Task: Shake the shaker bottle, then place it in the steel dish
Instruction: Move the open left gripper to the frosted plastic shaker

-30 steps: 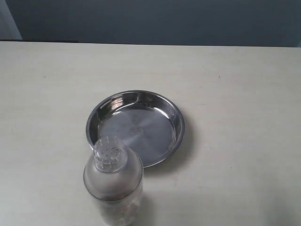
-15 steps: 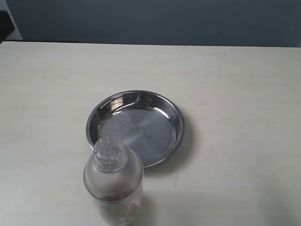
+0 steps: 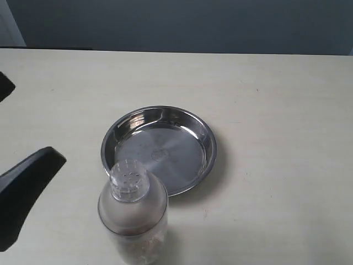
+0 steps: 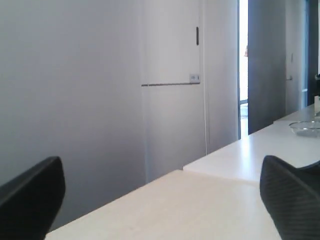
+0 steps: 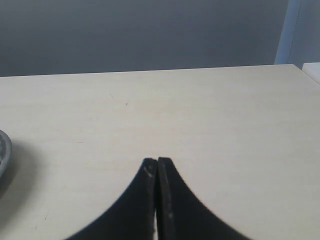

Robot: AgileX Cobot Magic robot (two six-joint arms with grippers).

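1. Steel dish [image 3: 165, 157]: round, shallow and shiny, sitting at about the middle of a pale desk [image 3: 287, 94]. Nothing lies in it.
2. A clear shaker bottle [image 3: 132, 212] stands upright by the desk edge nearest the camera, left of middle and just in front of the dish. Its frosted shoulder overlaps the dish rim from this angle, so it cannot be told whether the two touch. Brown and white grains show low inside.
3. The left gripper [image 3: 36, 120] is at the desk's left edge, its two dark fingers spread wide and holding nothing. It is beside the bottle, not touching it.
4. The right gripper [image 5: 157, 167] shows only in its own wrist camera. Its fingers are pressed together on nothing, above bare desk, with a sliver of the dish off to one side.
5. Progress: by the look of things, no part of the task is done. The bottle sits ungrasped outside the dish. Gripping, lifting, shaking and setting it in the dish all remain.
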